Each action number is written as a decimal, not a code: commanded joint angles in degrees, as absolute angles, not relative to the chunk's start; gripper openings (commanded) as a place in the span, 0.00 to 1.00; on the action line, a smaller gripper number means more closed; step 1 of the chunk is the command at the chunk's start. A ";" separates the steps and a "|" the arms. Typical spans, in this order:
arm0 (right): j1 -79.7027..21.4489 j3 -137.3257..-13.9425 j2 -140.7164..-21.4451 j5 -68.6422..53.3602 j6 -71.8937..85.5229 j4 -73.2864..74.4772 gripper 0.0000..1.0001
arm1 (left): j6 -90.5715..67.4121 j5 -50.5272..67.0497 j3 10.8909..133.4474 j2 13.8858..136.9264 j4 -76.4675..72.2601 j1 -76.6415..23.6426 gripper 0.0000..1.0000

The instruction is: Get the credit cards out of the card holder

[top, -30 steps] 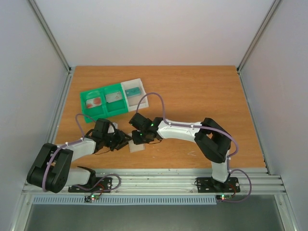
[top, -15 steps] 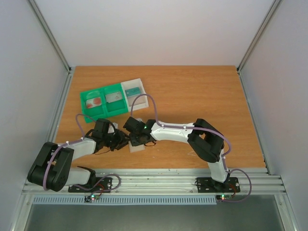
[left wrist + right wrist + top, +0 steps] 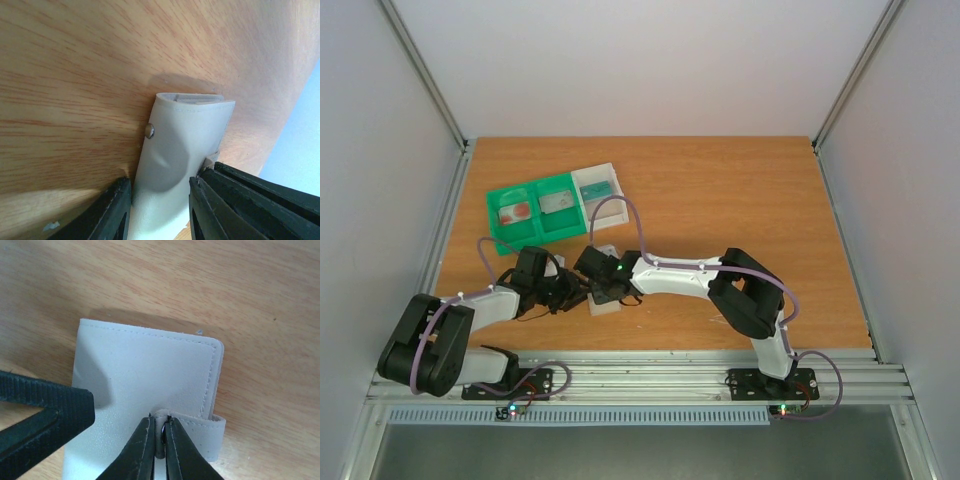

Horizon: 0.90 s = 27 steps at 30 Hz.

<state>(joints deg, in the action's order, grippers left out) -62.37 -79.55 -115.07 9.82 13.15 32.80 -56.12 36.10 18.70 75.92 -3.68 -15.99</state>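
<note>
- Step: opening the card holder [image 3: 145, 365]; left gripper [image 3: 159, 197] clamps its sides.
- Right gripper [image 3: 159, 426] pinches the closing tab [image 3: 200, 432].
- Next: pull tab up to unsnap, holder pinned.

Found pale grey card holder [image 3: 145, 365] folded shut, lying toward 7 o'clock. Found credit cards [image 3: 557, 202] still inside it, toward 7 o'clock.

The wooden table [image 3: 740, 190] carries a green and white tray [image 3: 536, 208] at its far left part. A pale grey card holder [image 3: 604, 306] rests on the wood nearer the front edge, apart from the tray.
</note>
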 commanded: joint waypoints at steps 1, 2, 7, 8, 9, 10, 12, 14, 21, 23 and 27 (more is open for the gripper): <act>-62.31 -76.81 -114.66 10.47 12.84 31.92 0.03 | -55.83 35.73 18.45 77.14 -3.70 -15.73 0.34; -62.31 -76.41 -114.23 10.20 12.84 31.37 0.02 | -55.69 35.69 18.46 77.15 -3.63 -15.73 0.34; -62.31 -75.12 -112.37 9.16 12.91 29.66 0.01 | -55.31 35.94 18.62 77.08 -3.31 -15.74 0.34; -62.31 -74.80 -111.95 8.96 12.97 29.31 0.01 | -55.16 35.96 18.70 77.08 -3.12 -15.73 0.34; -62.31 -74.35 -111.36 8.82 13.07 28.89 0.01 | -54.95 35.95 18.72 77.01 -2.94 -15.73 0.34; -62.31 -73.83 -110.72 8.55 13.14 28.39 0.01 | -54.83 35.95 18.78 76.99 -2.72 -15.75 0.34; -62.31 -72.87 -109.31 8.16 13.29 27.41 0.01 | -54.61 35.94 18.88 76.65 -2.21 -15.80 0.34; -62.31 -71.94 -107.81 7.62 13.42 26.49 0.01 | -54.20 35.83 19.02 76.13 -1.38 -15.74 0.34; -62.31 -68.55 -102.65 4.20 14.32 23.75 0.01 | -51.56 33.88 20.82 71.22 6.76 -15.75 0.44; -62.31 -67.17 -100.90 3.13 15.09 22.33 0.01 | -50.43 34.07 21.40 69.24 8.68 -15.75 0.47; -62.31 -65.11 -97.79 1.44 16.23 19.37 0.01 | -47.40 34.19 22.89 65.24 13.41 -15.82 0.55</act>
